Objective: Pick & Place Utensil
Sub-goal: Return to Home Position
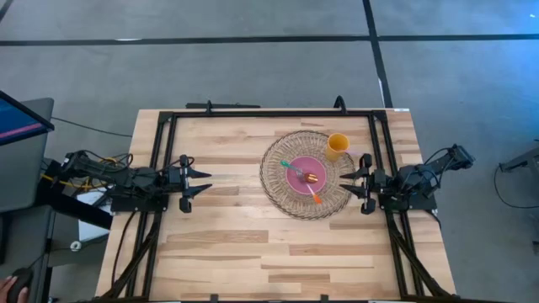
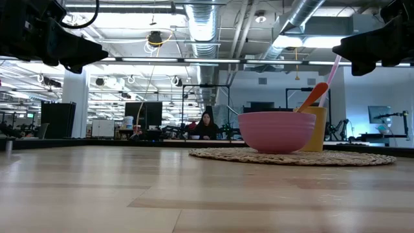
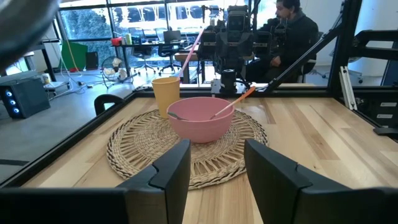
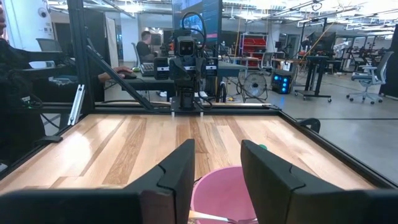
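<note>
On the round woven mat (image 1: 276, 195), right of the wooden table's (image 1: 236, 244) middle, sits the pink bowl (image 1: 305, 174). It holds the orange fork (image 1: 315, 195) and the green spoon (image 1: 285, 163), whose handles lean out over its rim. Just beside the bowl on the mat stands the yellow cup (image 1: 337, 146), with the pink straw (image 2: 333, 70) tilted in it. The right gripper (image 1: 344, 183) hangs above the mat's right edge, its fingers partly open and empty. The left gripper (image 1: 205, 182) waits well apart on the left, also partly open and empty.

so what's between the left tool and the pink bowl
Bare light wooden tabletop, then the rim of the round woven placemat, in the high view.
</note>
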